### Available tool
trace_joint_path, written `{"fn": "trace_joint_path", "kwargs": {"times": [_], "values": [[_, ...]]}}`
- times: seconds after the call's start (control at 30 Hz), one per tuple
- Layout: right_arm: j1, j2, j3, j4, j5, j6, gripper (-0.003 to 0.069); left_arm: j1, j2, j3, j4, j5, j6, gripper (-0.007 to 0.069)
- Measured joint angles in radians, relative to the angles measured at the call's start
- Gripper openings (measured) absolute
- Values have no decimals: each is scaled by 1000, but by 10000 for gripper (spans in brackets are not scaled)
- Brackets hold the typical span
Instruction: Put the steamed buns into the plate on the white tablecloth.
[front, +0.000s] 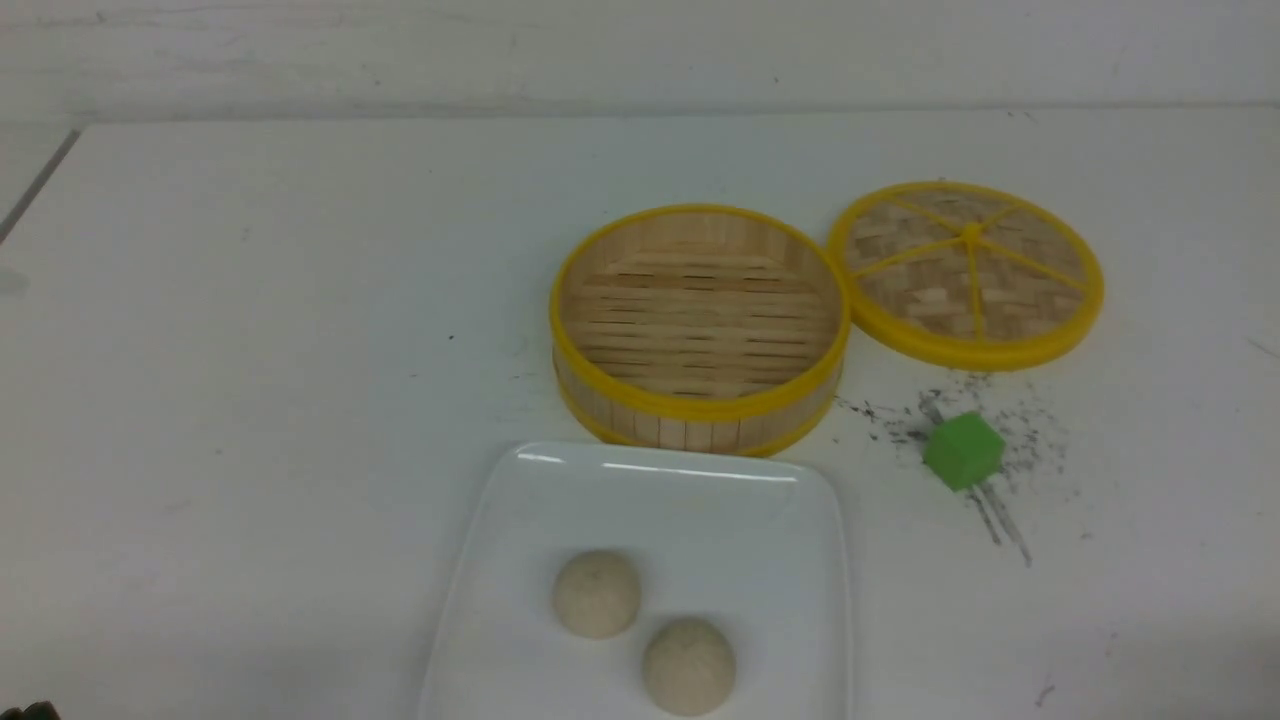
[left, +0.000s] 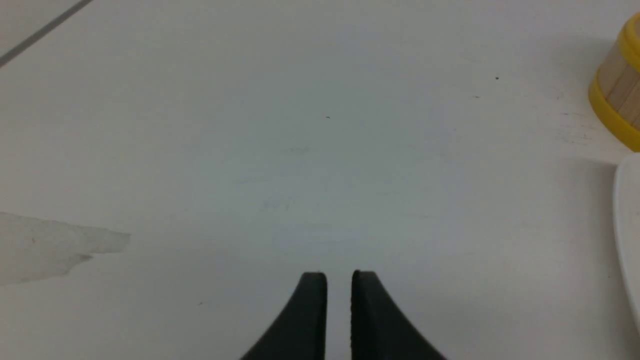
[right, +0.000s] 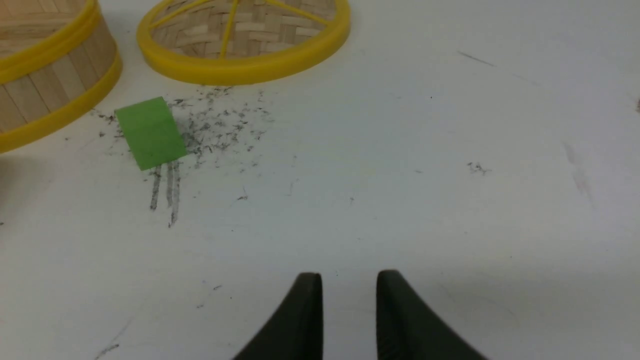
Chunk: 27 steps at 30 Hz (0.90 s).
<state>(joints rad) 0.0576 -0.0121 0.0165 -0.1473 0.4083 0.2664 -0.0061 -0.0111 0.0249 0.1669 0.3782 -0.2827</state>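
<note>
Sitting on the plate are both buns, one at 5 o'clock of the other. Both grippers hang over bare table, jaws a little apart, holding nothing.

Three cameras: one looking forward from between my arms, one low on each wrist.

My front view looks down and forward across the white tablecloth, taking in the plate, bamboo steamer basket, woven lid and green cube. My left wrist view sits low over bare cloth, catching only the basket's wall and the plate's rim at its edge. My right wrist view, equally low, shares the basket, lid and cube.
</note>
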Motion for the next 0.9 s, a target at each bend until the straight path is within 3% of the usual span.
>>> {"fn": "trace_joint_path", "kwargs": {"times": [0.9], "values": [[0,0,0,0,0,0,219,0,0,0,0,1,0,127]]}}
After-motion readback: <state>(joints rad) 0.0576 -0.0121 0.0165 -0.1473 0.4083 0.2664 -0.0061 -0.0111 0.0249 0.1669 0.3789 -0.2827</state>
